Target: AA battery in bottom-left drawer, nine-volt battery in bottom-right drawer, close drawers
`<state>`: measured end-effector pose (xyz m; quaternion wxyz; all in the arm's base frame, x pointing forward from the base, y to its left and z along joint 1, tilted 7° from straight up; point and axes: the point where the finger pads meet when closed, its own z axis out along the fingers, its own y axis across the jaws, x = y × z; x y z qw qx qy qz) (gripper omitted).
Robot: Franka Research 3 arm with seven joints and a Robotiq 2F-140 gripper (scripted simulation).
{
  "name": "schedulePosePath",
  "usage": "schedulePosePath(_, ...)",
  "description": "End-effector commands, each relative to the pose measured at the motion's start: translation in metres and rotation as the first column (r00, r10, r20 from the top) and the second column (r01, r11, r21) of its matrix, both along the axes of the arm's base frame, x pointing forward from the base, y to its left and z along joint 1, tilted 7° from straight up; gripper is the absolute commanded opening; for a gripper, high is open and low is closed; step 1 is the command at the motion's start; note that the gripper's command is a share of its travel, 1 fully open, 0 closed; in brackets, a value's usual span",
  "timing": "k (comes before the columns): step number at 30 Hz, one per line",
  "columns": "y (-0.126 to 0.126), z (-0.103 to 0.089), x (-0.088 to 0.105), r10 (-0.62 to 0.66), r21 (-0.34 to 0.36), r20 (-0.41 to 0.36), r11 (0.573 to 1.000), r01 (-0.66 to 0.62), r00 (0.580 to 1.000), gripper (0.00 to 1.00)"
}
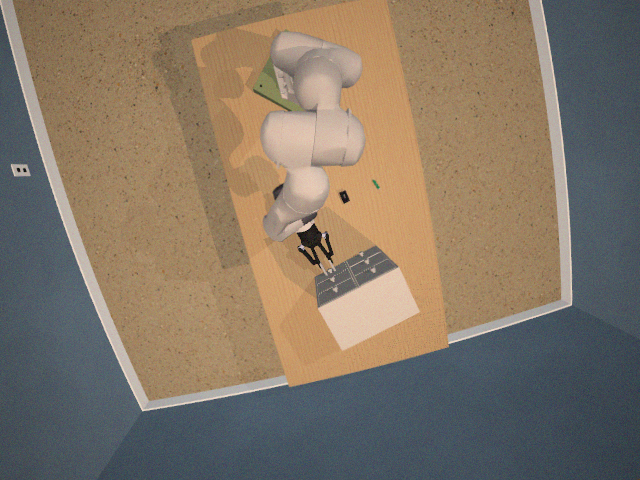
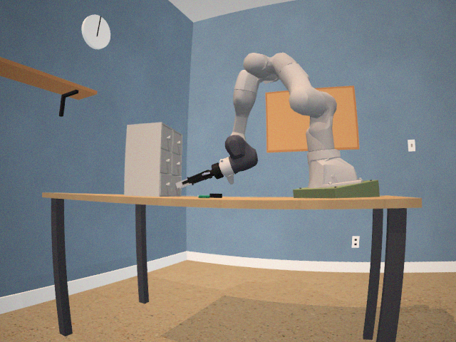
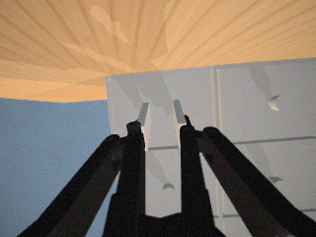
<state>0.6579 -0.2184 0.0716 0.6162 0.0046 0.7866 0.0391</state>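
The white chest [image 1: 369, 310] [image 2: 142, 158] stands upright with grey drawer fronts, all looking pushed in. My gripper [image 1: 329, 271] [image 2: 179, 184] [image 3: 161, 111] is partly open, its fingertips close in front of the right drawer of the bottom row [image 3: 195, 94]. Its handle is not clear between the tips, and no grip on it shows. The left bottom drawer [image 3: 247, 116] [image 2: 167, 189] is closed. The green AA battery [image 1: 375, 183] [image 2: 203, 196] and the black nine-volt battery [image 1: 344, 196] [image 2: 215, 195] lie on the table, between the chest and the arm's base.
The wooden table [image 1: 413, 206] [image 2: 257, 201] carries the arm's green base [image 1: 268, 90] [image 2: 316, 192] at the end away from the chest. The middle-row handle [image 3: 168, 187] is above the gripper in reality, lower in the wrist view. The table's side edge is near the gripper.
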Motion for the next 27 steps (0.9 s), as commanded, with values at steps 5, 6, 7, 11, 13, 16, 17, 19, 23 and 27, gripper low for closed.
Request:
schedulePosePath(5,0.0009,-0.0004,0.0008,-0.001,0.004,-0.002,1.000,0.001,1.000,0.20)
schedulePosePath(6,0.0009,-0.0004,0.0008,-0.001,0.004,-0.002,1.000,0.001,1.000,0.20)
schedulePosePath(7,0.0009,-0.0004,0.0008,-0.001,0.004,-0.002,1.000,0.001,1.000,0.20)
schedulePosePath(11,0.0009,-0.0004,0.0008,-0.001,0.004,-0.002,1.000,0.001,1.000,0.08)
schedulePosePath(13,0.0009,-0.0004,0.0008,-0.001,0.004,-0.002,1.000,0.001,1.000,0.08)
schedulePosePath(16,0.0009,-0.0004,0.0008,-0.001,0.004,-0.002,1.000,0.001,1.000,0.08)
schedulePosePath(17,0.0009,-0.0004,0.0008,-0.001,0.004,-0.002,1.000,0.001,1.000,0.08)
schedulePosePath(19,0.0009,-0.0004,0.0008,-0.001,0.004,-0.002,1.000,0.001,1.000,0.08)
schedulePosePath(23,0.0009,-0.0004,0.0008,-0.001,0.004,-0.002,1.000,0.001,1.000,0.08)
schedulePosePath(27,0.0009,-0.0004,0.0008,-0.001,0.004,-0.002,1.000,0.001,1.000,0.08)
